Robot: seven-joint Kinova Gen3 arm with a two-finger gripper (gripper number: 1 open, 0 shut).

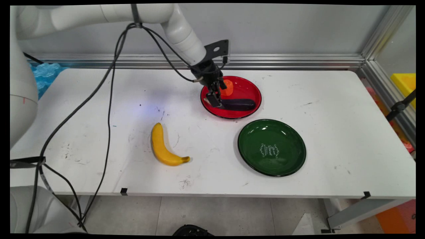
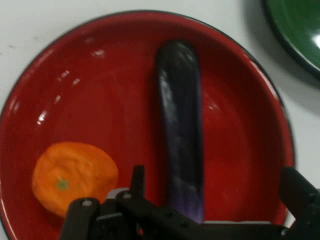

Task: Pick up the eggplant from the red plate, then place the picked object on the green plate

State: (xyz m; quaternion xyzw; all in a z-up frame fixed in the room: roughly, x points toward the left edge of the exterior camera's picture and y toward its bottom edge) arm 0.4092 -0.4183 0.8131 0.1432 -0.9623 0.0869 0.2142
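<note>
A red plate [image 1: 248,87] stands at the back middle of the table and holds a dark purple eggplant [image 1: 240,104] and an orange fruit [image 1: 228,88]. My gripper [image 1: 214,97] is low over the plate's left side, at the eggplant's left end. In the hand view the eggplant [image 2: 181,130] runs up the middle of the red plate [image 2: 100,90], with the orange fruit [image 2: 75,175] to its left. The gripper [image 2: 217,190] is open. Its fingers [image 2: 137,181] stand on either side of the eggplant's near end, apart from it.
A green plate [image 1: 289,136] sits just right of and nearer than the red one; its edge shows in the hand view [image 2: 300,25]. A yellow banana [image 1: 162,146] lies left of centre. Black cables hang over the table's left side.
</note>
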